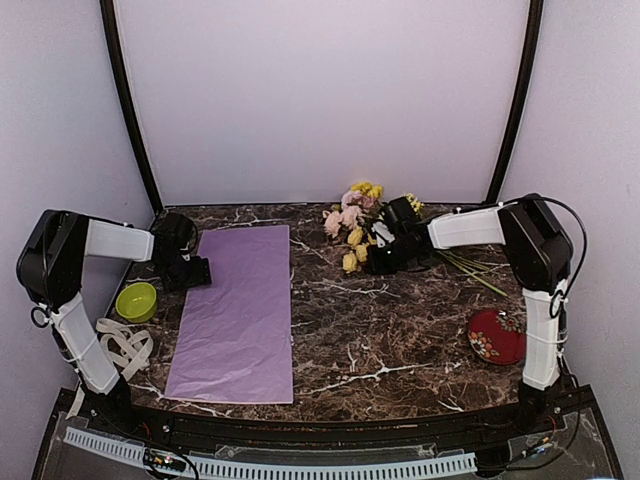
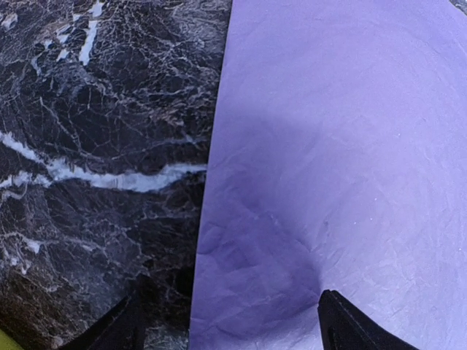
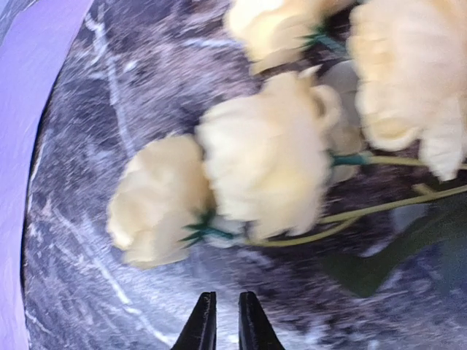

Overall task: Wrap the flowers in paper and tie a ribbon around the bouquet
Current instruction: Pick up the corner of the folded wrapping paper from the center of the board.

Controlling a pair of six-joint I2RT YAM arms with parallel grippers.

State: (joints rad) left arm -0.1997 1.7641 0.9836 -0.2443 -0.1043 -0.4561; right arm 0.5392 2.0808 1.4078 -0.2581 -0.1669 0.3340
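The lilac-purple paper (image 1: pixel 235 312) lies flat on the dark marble tabletop (image 1: pixel 400 330), left of centre, its long side running from the near edge toward the back wall. The left gripper (image 1: pixel 200 271) sits low at the paper's left edge, near the far corner. In the left wrist view this gripper (image 2: pixel 233 329) is spread wide, with 1 fingertip (image 2: pixel 117 329) over bare marble and the other over the paper (image 2: pixel 343 146). The sheet's edge runs between the 2, and nothing is held.

The flowers (image 1: pixel 350 215) lie on the tabletop to the right of the paper and apart from it. The pink and yellow blooms point toward the sheet and the green stems (image 1: pixel 470 265) trail off to the right. The right gripper (image 1: pixel 372 252) is low, just beside the pale yellow blooms on their near side. In the right wrist view its fingers (image 3: pixel 204 324) are almost together, leaving only a thin slit with nothing in it. The pale yellow blooms (image 3: pixel 263 164) lie just ahead of the tips, with no contact visible. A strip of the paper (image 3: pixel 29 80) shows at the left edge of that view.

The off-white ribbon (image 1: pixel 125 345) lies in loose loops near the tabletop's front-left corner, beside the left arm and left of the paper. A lime-green bowl (image 1: pixel 136 300) stands just behind it. A round red object with a flowered pattern (image 1: pixel 497 337) lies near the right arm.
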